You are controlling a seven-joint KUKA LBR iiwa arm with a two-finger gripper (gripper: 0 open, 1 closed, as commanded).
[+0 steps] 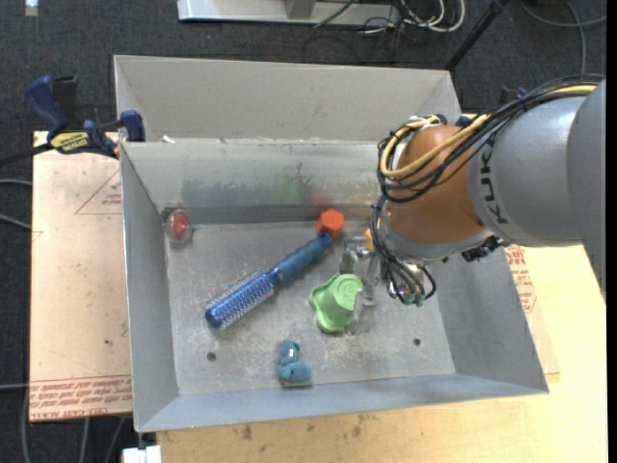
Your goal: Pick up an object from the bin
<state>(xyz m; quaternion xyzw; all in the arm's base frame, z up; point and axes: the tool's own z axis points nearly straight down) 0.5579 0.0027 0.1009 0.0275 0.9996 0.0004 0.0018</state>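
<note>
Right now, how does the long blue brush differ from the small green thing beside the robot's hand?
The blue brush is long and thin, lying slantwise; the green cup-like thing is short and squat. The brush has a bristly head; the green thing looks smooth. The green thing lies right by the gripper; the brush lies farther left. Both rest loose on the bin floor.

A robotics lab: arm (540, 172) over metal bin (289, 104), cables (424, 8) across carpet (96, 27)
</note>
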